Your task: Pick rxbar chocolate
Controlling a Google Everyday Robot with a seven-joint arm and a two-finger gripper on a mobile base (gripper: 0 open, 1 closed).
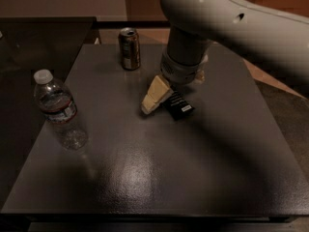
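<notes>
The rxbar chocolate is a small flat black bar with white text, lying on the dark table a little right of centre. My gripper hangs from the big grey arm directly over the bar's far end, close to the table. It is open: one cream finger slants down just left of the bar, and the other finger shows only partly behind the wrist on the bar's right. The bar lies flat and is not held.
A brown-gold drink can stands upright at the back of the table, left of the arm. A clear water bottle with a white cap stands near the left edge. A darker surface adjoins the table at back left.
</notes>
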